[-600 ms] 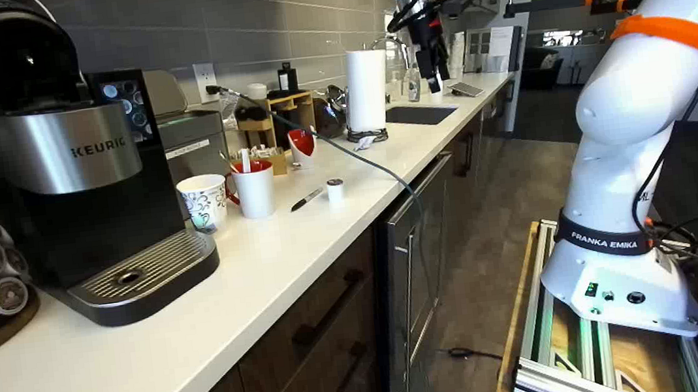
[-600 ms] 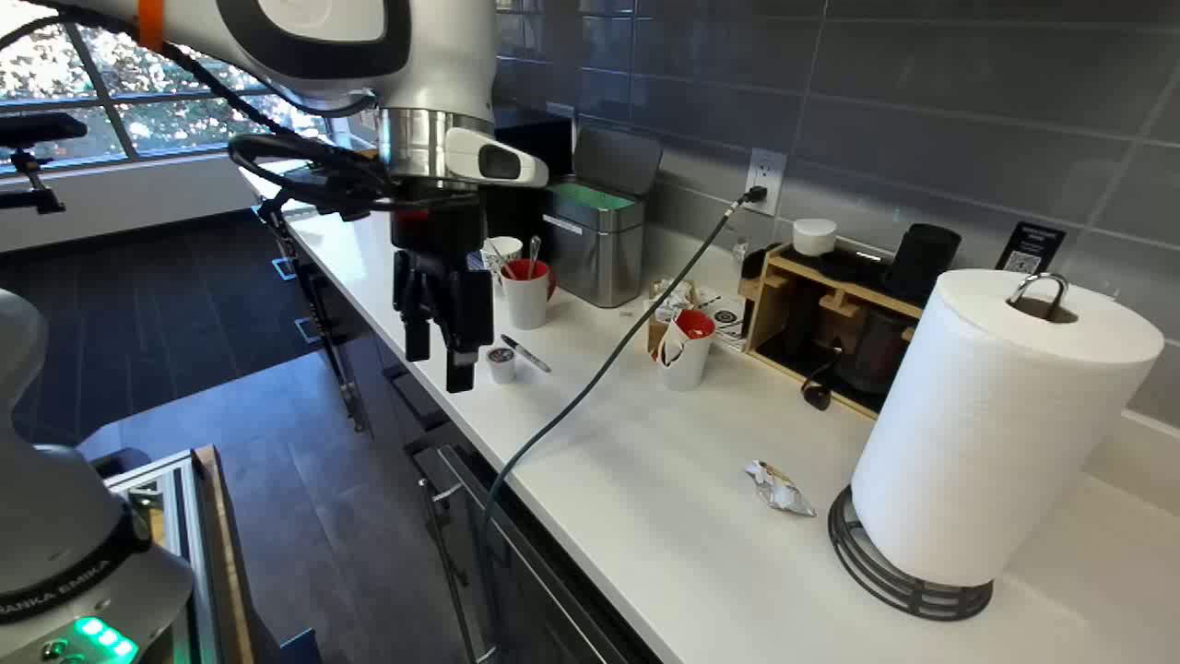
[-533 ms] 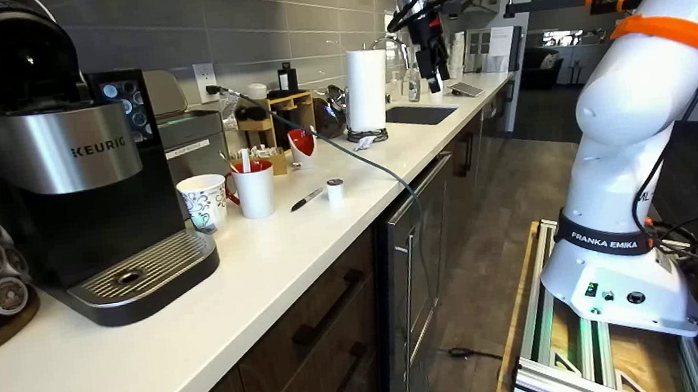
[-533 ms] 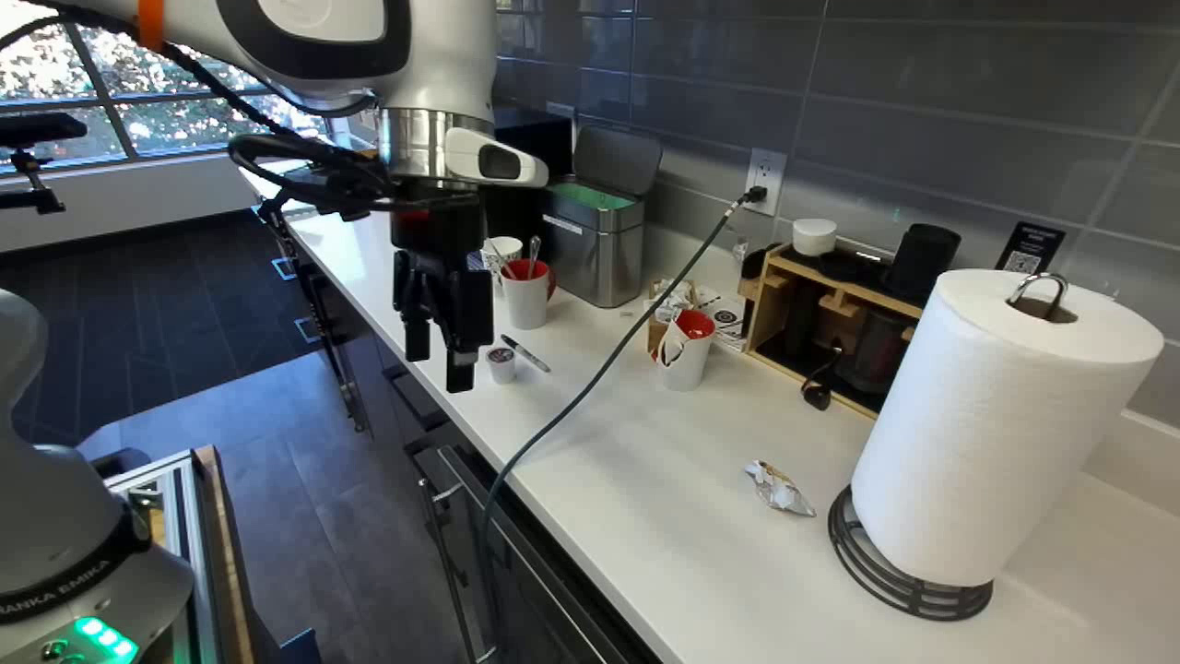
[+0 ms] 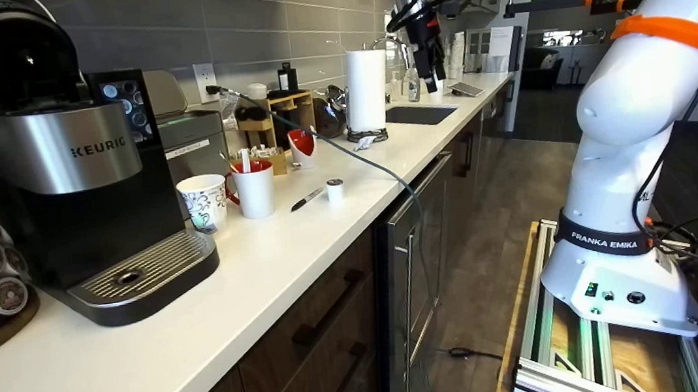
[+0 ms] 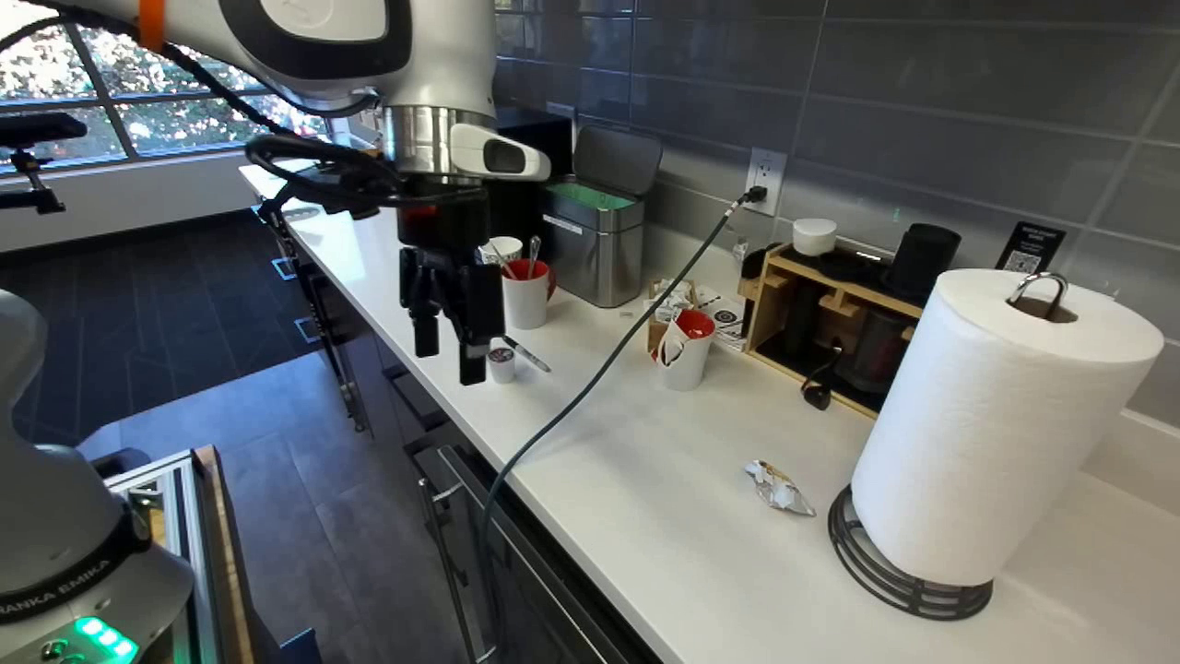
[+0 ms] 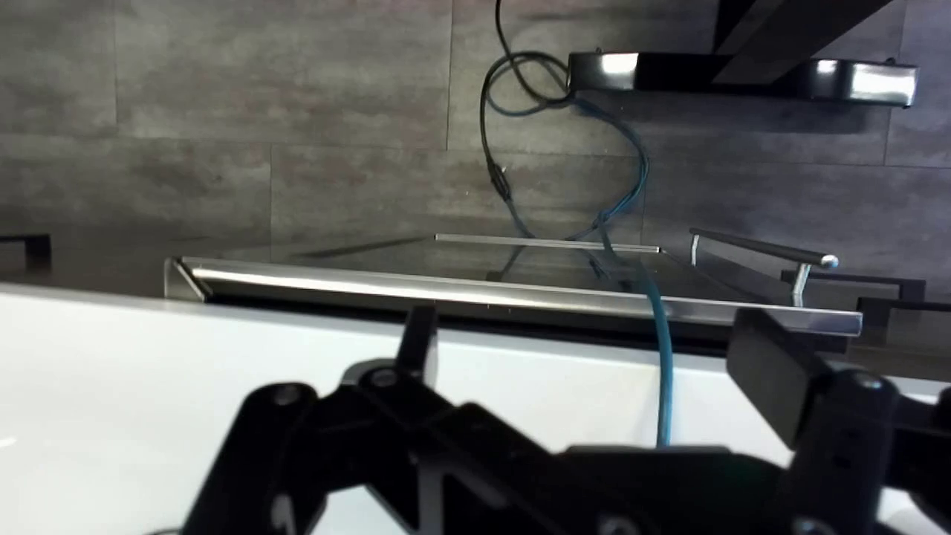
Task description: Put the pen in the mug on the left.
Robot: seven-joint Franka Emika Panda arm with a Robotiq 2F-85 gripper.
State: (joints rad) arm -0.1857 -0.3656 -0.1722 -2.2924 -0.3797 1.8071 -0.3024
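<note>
The pen (image 5: 307, 199) is a thin dark marker lying flat on the counter; it also shows in an exterior view (image 6: 527, 353), partly behind my gripper. The left mug (image 5: 256, 192) is white with a red inside and red handle, holding stick-like utensils; it also shows in an exterior view (image 6: 525, 302). A second white mug with a red inside (image 6: 684, 360) stands farther along the counter. My gripper (image 6: 449, 355) hangs above the counter's front side, pointing down, apart from the pen. In the wrist view its fingers (image 7: 587, 342) are wide apart and empty; pen and mugs are out of view there.
A coffee pod (image 5: 335, 189) stands beside the pen. A patterned paper cup (image 5: 204, 202) stands beside the left mug. A blue-green cable (image 6: 608, 364) crosses the counter from the outlet and drops over the edge. A paper towel roll (image 6: 1005, 424) and foil wrapper (image 6: 779, 489) are farther along.
My gripper has shifted slightly right in one view and left in another. The fingers stay apart. The pen and mugs have not moved.
</note>
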